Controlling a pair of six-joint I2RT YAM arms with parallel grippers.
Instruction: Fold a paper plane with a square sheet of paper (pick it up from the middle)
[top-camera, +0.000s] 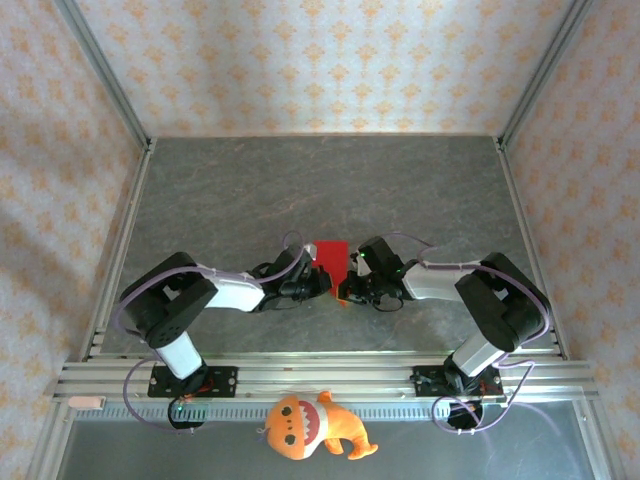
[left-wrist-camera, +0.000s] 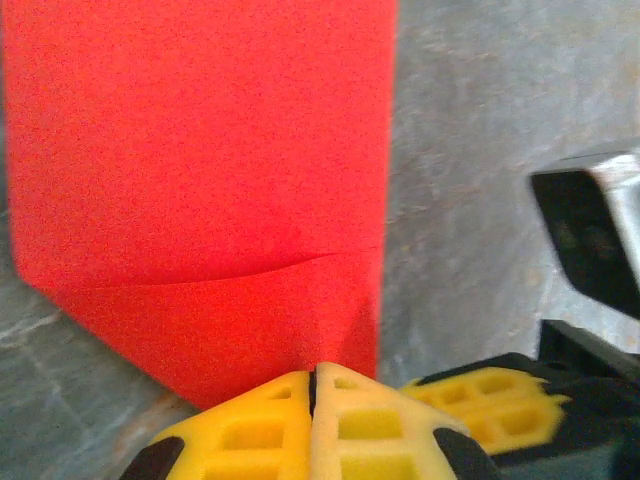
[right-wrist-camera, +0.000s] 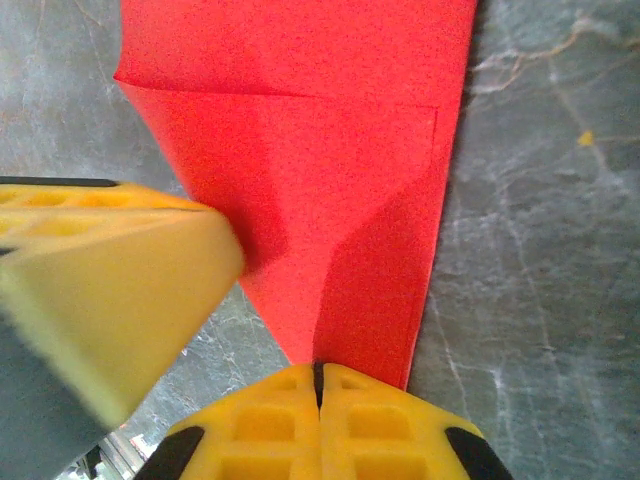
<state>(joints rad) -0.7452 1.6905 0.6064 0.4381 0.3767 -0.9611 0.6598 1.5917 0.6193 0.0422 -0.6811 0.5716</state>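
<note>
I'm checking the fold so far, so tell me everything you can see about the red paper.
The paper is thin, plain, bright red. It is folded: layers overlap, and diagonal creases narrow its near end to a point; the far end is square. It sits at the middle of the table, between the arms. The left gripper is shut at the left diagonal edge, the right gripper on the near tip.

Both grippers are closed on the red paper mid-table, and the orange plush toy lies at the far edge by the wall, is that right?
Not quite. The orange plush toy lies at the near edge, not the far one; the top external view shows it at the bottom of the picture. The rest holds: the left gripper and the right gripper are both closed on the red paper.
</note>
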